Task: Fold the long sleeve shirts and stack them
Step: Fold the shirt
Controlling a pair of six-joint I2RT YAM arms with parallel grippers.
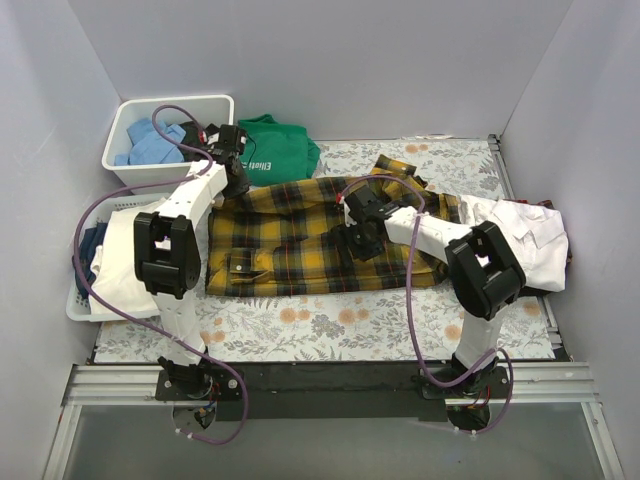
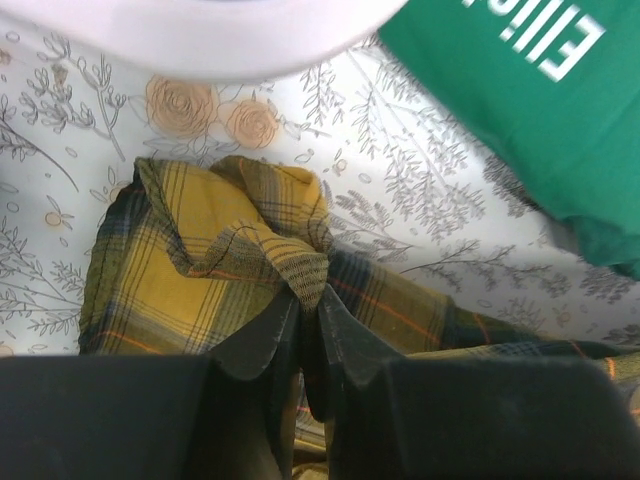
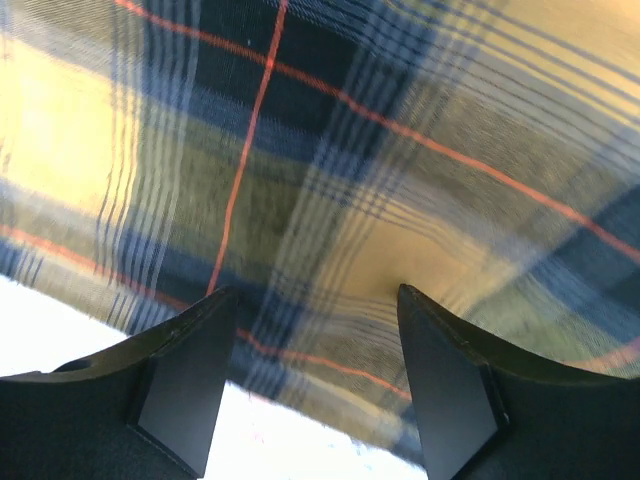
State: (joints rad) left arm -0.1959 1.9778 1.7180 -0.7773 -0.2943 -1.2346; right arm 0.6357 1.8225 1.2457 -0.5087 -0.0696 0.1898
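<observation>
Plaid shirt (image 1: 300,235), long axis parallel to tabletop's (image 1: 300,325) near edge.
Pinching its far-left corner with left gripper (image 2: 308,300); hovering right gripper (image 3: 315,300), jaws apart, mid-shirt.

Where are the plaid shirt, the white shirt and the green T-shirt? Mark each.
plaid shirt (image 1: 285,238), top view, middle of its body
white shirt (image 1: 535,235), top view, its middle
green T-shirt (image 1: 285,142), top view, cloth beside the lettering
</observation>
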